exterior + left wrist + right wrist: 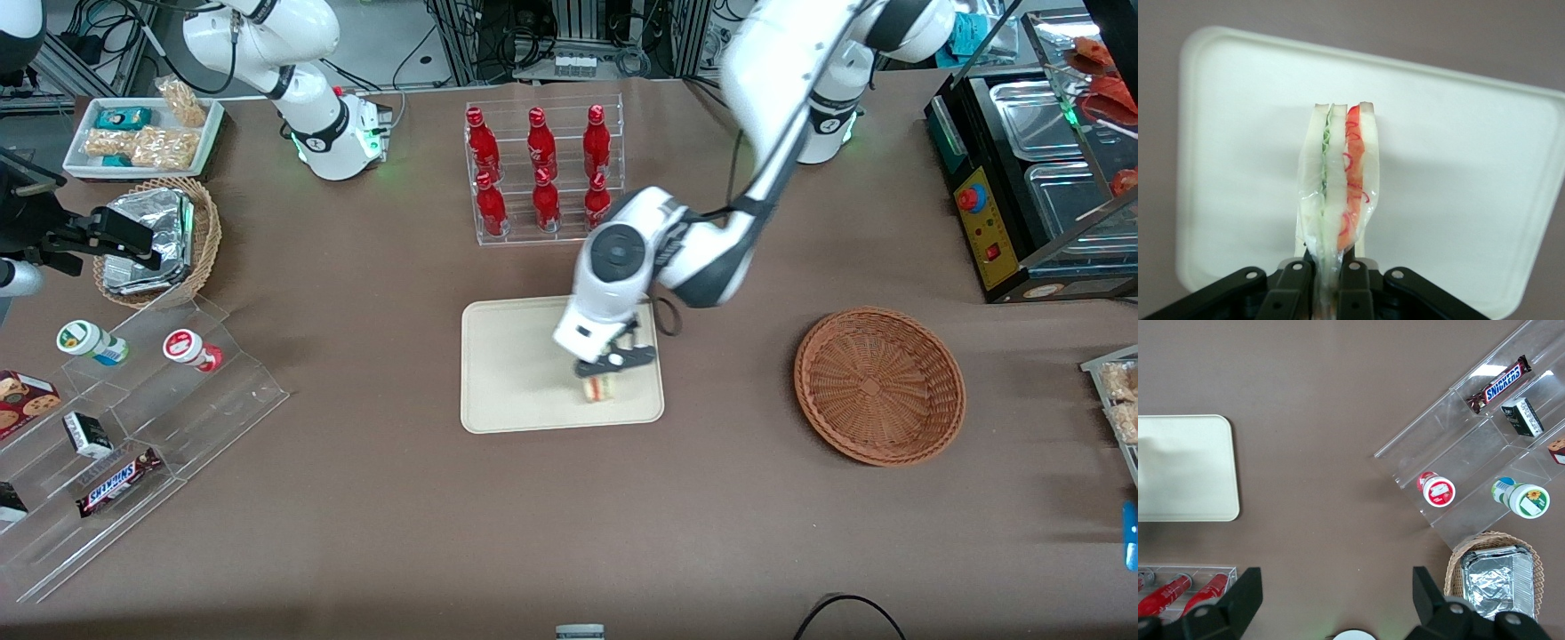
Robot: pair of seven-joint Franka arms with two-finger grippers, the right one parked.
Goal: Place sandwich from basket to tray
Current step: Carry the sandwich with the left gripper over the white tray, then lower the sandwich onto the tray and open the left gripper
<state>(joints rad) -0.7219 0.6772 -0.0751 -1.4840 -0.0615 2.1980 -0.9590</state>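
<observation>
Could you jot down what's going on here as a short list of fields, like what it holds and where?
gripper: over the tray, shut on the sandwich
sandwich: wrapped in clear film, pinched at one end, cut edge showing green and red filling
tray: cream, nothing else on it
basket: reddish-brown, nothing in it, toward the working arm's end

1. The worktop [382, 498] is covered in a plain brown sheet.
2. The cream tray [507, 373] lies flat near its middle; the claw [613, 366] hangs over the tray, shut on the sandwich [597, 387].
3. The shallow reddish-brown basket [878, 384] sits toward the working arm's end, well apart from the tray.
4. A clear rack of red bottles [540, 173] stands farther from the front camera than the tray.
5. Toward the parked arm's end sit a clear stepped stand [142, 436] with snacks, a tan basket [200, 236] holding foil packets, and a white snack tray [142, 133].
6. A black warming cabinet [1031, 178] stands at the working arm's end.
</observation>
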